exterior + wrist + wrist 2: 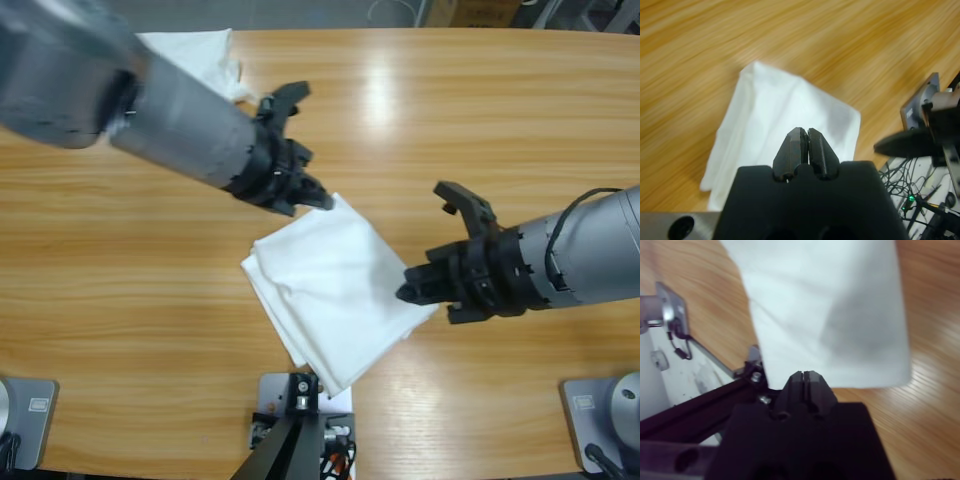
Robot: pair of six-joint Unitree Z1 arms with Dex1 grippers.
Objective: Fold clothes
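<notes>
Left tool (318, 196), jaws pressed together, empty, hung at far corner of folded shirt (335, 285) mid-table (120, 300); right tool (412, 290), likewise closed, at right-hand corner, equally near.

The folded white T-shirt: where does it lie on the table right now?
In the high view the folded white T-shirt lies near the table's front edge at the middle, between the left gripper at its upper corner and the right gripper at its right edge.

Both arms flank the folded shirt (335, 290); table (480, 120) elsewhere seems open save for another white cloth at the far left edge.
</notes>
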